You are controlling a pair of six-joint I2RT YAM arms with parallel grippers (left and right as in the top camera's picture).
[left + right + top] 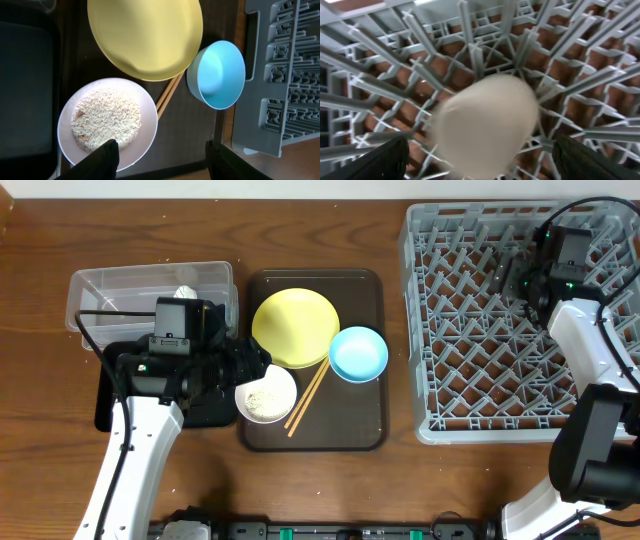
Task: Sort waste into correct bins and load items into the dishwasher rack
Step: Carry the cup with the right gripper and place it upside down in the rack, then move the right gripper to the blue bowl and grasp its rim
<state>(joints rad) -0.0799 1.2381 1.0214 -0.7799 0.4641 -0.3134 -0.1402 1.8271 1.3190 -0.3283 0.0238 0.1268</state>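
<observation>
The small white cup (485, 125) sits right under my right gripper (482, 157), between its two fingers (385, 160). It looks blurred in the wrist view, and behind it I see the pegs of the dishwasher rack (370, 75). There is a gap on each side of the cup, so the jaws stand wide and neither pad touches it. I cannot tell whether it rests on the lattice.

On the other side, the white bowl (152, 125) of rice (105, 120) lies below my left gripper (162, 152). One finger is over the bowl's near edge and the other is out over the dark serving tray (190, 135). The jaws are spread and grip nothing. Beyond the fingertips lie the chopsticks (167, 95), the yellow plate (145, 35) and the light blue bowl (217, 75).
</observation>
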